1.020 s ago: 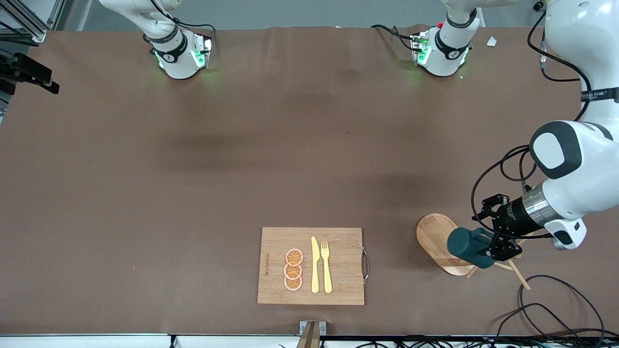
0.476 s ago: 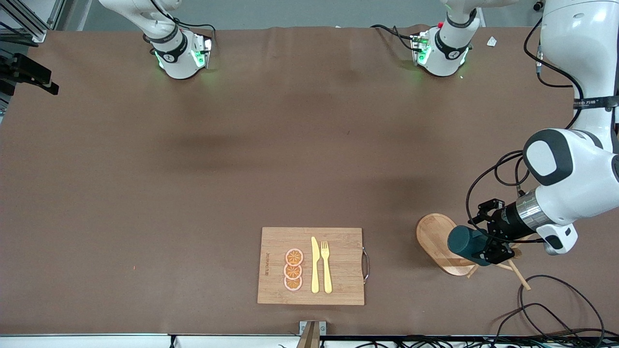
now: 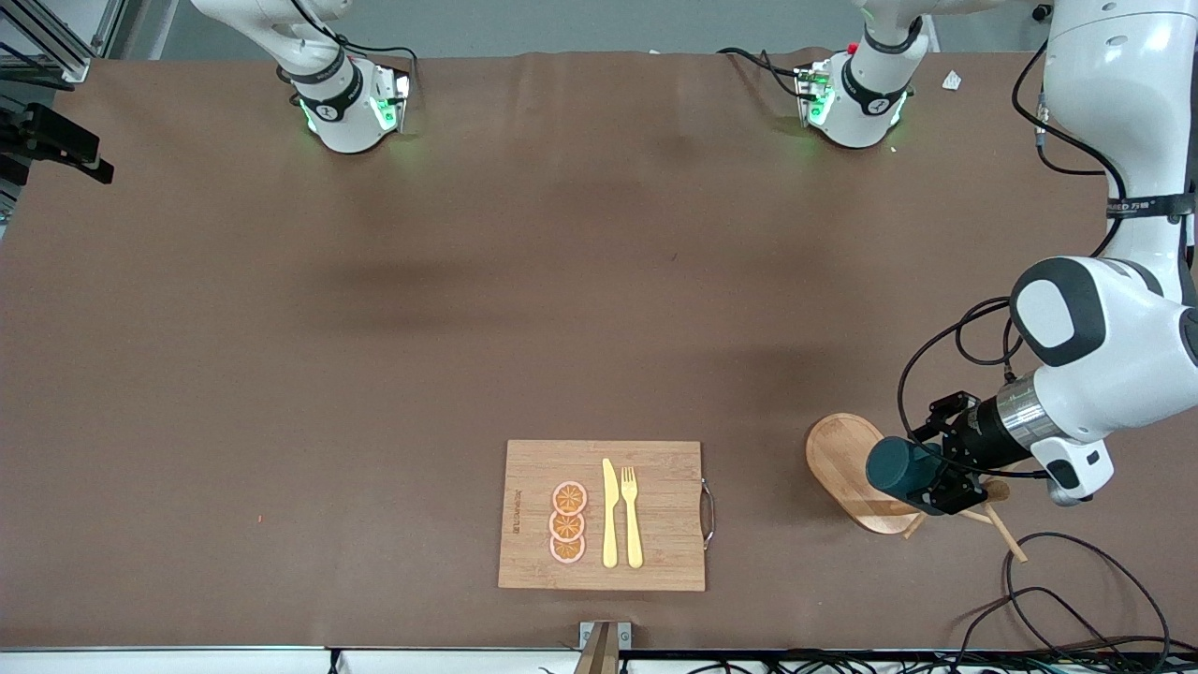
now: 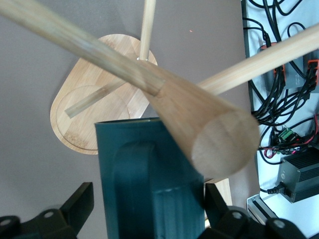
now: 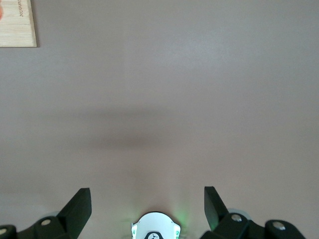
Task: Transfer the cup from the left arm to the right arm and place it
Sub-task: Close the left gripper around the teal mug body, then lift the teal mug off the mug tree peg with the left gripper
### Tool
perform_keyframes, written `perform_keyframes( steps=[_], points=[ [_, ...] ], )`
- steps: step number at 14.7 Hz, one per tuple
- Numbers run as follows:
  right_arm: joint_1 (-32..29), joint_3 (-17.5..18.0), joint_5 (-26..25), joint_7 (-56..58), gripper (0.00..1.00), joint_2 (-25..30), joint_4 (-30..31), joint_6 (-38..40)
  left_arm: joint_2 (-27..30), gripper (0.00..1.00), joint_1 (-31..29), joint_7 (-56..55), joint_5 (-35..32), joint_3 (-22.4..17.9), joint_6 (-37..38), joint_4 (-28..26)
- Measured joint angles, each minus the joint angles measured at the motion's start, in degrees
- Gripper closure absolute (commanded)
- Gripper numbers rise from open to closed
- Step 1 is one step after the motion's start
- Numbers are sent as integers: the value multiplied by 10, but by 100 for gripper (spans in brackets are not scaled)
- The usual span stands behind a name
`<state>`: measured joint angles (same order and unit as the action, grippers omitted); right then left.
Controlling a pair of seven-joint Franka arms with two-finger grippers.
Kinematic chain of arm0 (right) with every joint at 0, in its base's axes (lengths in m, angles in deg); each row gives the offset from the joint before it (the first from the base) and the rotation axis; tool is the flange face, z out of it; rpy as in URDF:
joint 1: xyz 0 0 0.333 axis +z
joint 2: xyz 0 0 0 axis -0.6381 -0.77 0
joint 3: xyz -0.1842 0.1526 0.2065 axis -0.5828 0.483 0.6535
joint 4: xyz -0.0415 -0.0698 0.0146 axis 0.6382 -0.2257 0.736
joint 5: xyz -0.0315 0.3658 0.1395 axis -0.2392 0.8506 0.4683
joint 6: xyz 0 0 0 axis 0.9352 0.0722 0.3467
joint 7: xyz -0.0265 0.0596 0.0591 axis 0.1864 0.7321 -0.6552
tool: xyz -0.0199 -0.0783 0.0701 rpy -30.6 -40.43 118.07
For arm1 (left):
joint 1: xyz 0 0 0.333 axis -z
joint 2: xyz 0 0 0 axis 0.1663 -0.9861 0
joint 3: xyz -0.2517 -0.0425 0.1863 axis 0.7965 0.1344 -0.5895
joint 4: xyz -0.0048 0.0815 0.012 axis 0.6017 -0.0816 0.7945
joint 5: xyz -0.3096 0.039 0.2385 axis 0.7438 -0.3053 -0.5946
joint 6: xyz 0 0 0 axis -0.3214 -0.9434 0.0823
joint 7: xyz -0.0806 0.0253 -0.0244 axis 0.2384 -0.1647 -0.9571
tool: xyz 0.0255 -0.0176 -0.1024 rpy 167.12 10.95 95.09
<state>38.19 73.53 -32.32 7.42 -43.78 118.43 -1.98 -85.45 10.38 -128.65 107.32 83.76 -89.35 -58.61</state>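
Observation:
The dark teal cup lies sideways on a wooden mug rack, over the rack's oval base. My left gripper straddles the cup's body. In the left wrist view the cup shows handle up between the jaws. One fingertip stands apart from the cup and the other is close against it, so the jaws are open. The rack's post crosses just above the cup. My right gripper is open and empty high over bare table, waiting, at the far left edge of the front view.
A bamboo cutting board with orange slices, a yellow knife and a fork lies near the front edge. Loose cables lie at the left arm's end, beside the rack's pegs.
My left gripper has lowered a little over the cup. The cup and rack have stayed in place.

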Motion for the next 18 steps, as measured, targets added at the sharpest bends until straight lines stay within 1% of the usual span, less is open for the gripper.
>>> perform_keyframes(
  steps=[4, 5, 7, 11, 12, 18],
  points=[
    [0, 0, 0, 0, 0, 0, 0, 0, -4, 8, 0, 5, 0, 0, -4, 3],
    [0, 0, 0, 0, 0, 0, 0, 0, -4, 10, 0, 5, 1, 0, -4, 4],
    [0, 0, 0, 0, 0, 0, 0, 0, -5, 16, 0, 5, 1, 0, -4, 5],
    [0, 0, 0, 0, 0, 0, 0, 0, -6, 35, 0, 5, 5, 0, -5, 7],
    [0, 0, 0, 0, 0, 0, -1, 0, -6, 37, 0, 5, 10, 0, -6, 7],
    [0, 0, 0, 0, 0, 0, -2, 0, -8, 38, 0, 4, 18, 1, -8, 14]
  ],
)
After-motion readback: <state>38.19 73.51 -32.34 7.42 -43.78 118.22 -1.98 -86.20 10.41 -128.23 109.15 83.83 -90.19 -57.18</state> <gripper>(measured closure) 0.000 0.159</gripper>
